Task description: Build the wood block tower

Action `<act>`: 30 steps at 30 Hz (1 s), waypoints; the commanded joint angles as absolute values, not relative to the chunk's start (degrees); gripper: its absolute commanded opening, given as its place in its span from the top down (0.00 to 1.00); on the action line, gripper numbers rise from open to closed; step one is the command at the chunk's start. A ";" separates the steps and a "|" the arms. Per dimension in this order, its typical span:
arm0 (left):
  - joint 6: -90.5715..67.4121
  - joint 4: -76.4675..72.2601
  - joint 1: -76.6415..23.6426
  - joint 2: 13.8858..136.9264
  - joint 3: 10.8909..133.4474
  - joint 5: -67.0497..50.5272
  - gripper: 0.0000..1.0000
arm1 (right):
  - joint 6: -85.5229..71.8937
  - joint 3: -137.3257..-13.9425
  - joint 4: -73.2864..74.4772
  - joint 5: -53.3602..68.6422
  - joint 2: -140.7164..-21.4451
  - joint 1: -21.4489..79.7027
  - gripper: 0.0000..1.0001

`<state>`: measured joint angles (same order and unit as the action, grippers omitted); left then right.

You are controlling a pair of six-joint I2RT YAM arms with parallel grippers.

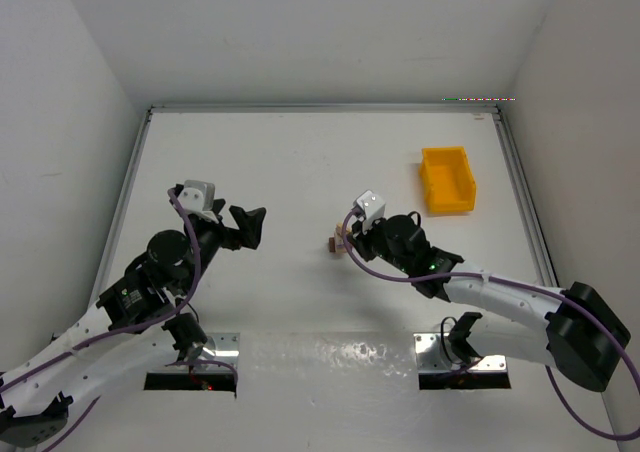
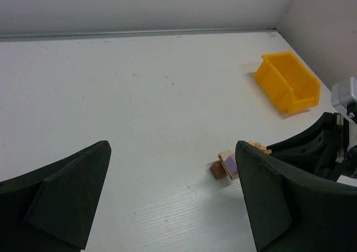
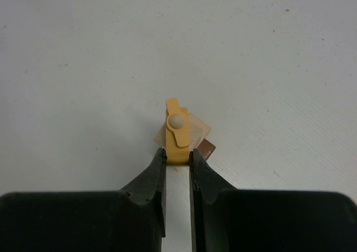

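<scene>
Right pincer (image 3: 177,154): your fingers pinched the near end of a slim yellow-tan peg piece (image 3: 177,130). It was oblong and flat-sided, with a pale round knob near its far end. It looked like smooth, light wood.

Just beyond and beneath it sat a tan block (image 3: 196,129), square-faced and turned corner-on. A smaller dark brown block (image 3: 207,149) lay against its right side. Whether the peg piece touched the tan block, you could not tell from the wrist view.

Both blocks rested about mid-worktop (image 1: 300,152), slightly nearer the near edge. The surface was matte white with faint grain.

Step in hand, as judged: placing the peg piece onto the low stack. The next move probably called for a slow, square lowering and a gentle release, since blocks this small would shift at a nudge.

Left pincer (image 2: 172,168): spread wide and holding nothing, it hung left of the blocks and well apart from them.

A glossy yellow plastic bin (image 1: 447,179) sat toward the far right corner, open-topped, with nothing visible inside.
</scene>
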<state>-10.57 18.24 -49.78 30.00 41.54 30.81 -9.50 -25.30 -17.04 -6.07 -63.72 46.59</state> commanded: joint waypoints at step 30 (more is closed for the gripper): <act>-10.02 16.00 -48.43 29.97 41.31 29.18 0.09 | -10.63 -25.14 -20.48 -6.50 -62.14 46.67 0.19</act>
